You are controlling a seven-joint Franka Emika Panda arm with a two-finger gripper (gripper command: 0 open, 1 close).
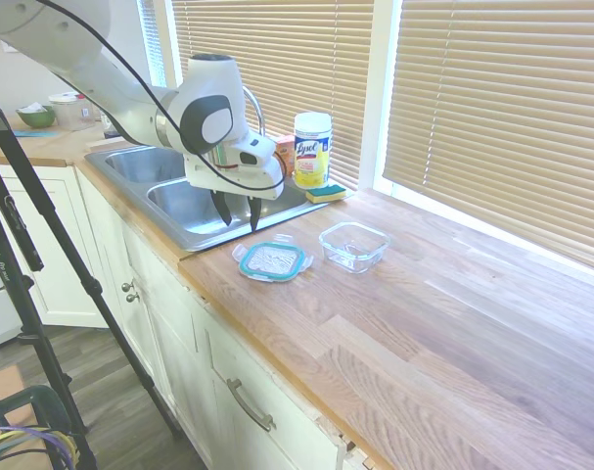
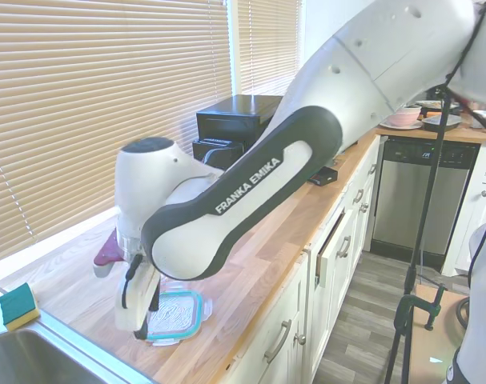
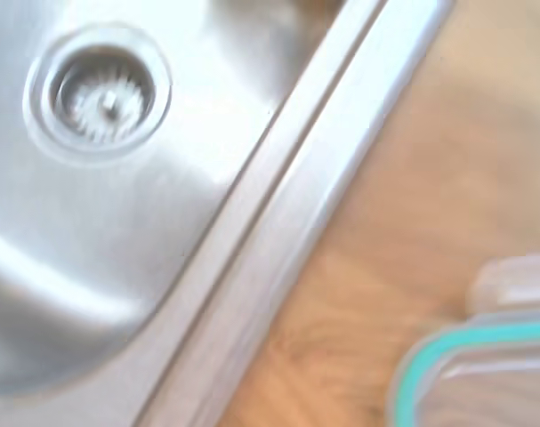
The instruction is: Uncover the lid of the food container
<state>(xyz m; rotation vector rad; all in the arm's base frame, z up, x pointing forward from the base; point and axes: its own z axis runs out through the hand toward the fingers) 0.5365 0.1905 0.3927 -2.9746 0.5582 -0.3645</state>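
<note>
Lid (image 1: 272, 260) flat on the wooden surface (image 1: 443, 323) near its front edge, off the food container (image 1: 353, 245), which stands open just to its right, apart from it. Jaws (image 1: 236, 209) released, holding nothing, raised above the surface over the sink (image 1: 169, 196) rim, just left of the lid. Farther back: yellow-labelled wipes canister (image 1: 312, 149) by the window, sponge (image 1: 325, 193) at its base. Lid's teal corner (image 3: 483, 365) blurred in the wrist view beside the sink rim.

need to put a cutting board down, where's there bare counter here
The wood counter is bare from the glass container rightward, between the blinds and the front edge. It is crowded near the sink: the lid, gripper, wipes canister and sponge cluster there.
</note>
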